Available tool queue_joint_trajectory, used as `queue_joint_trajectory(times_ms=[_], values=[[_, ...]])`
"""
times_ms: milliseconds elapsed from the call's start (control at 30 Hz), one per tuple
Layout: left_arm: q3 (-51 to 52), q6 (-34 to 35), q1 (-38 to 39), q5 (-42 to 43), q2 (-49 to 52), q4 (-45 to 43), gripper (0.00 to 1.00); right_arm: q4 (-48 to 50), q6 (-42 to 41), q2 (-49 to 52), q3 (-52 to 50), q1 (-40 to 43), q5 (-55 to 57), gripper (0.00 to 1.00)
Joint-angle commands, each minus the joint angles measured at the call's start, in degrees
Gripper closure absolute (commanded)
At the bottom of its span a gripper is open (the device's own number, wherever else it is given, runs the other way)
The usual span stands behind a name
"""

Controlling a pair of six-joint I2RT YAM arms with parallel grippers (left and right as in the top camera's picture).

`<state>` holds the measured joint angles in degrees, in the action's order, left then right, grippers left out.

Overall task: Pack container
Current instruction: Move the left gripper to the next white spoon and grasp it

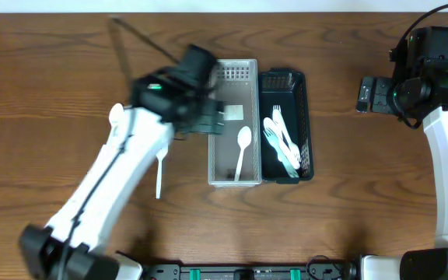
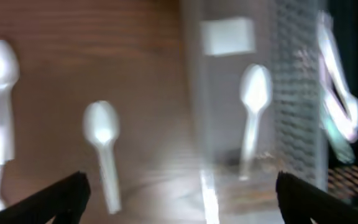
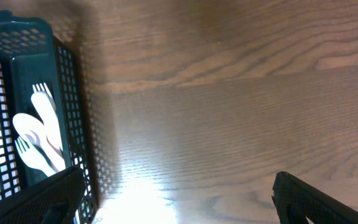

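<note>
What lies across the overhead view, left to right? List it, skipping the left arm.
spoon on the table → second loose spoon → grey basket with a packed spoon → dark basket holding forks → right gripper

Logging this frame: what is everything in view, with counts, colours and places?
Grey mesh basket: one, light grey, table centre.
Dark mesh basket: one, dark green, beside it on the right.
Spoons: five, white; one in the grey basket, three on the table to its left, one in the dark basket.
Forks: at least two, white, in the dark basket.
Label: one, white, in the grey basket.
Table: one, brown wood.
Left fingers: two, black, spread apart, near the grey basket.
Right fingers: two, black, spread apart, right of the dark basket.
</note>
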<state>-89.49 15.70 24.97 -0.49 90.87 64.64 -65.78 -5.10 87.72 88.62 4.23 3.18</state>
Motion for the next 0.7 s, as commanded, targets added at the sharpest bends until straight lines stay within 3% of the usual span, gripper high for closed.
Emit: queue_joint_trajectory(times_ms=[0, 233, 667], values=[[0.26, -1.49, -6.43, -2.38, -1.6, 2.82, 0.02, -0.09, 0.92, 0.13, -0.35, 0.35, -0.24, 0.01], [10.95, -5.27, -17.46, -1.01, -1.7, -3.15, 0.02, -0.17, 0.9, 0.13, -0.35, 0.35, -0.24, 0.01], [34.21, -9.51, -18.03, -1.01, -0.5, -23.56, 0.02, -0.15, 0.9, 0.13, -0.35, 0.35, -0.24, 0.01]])
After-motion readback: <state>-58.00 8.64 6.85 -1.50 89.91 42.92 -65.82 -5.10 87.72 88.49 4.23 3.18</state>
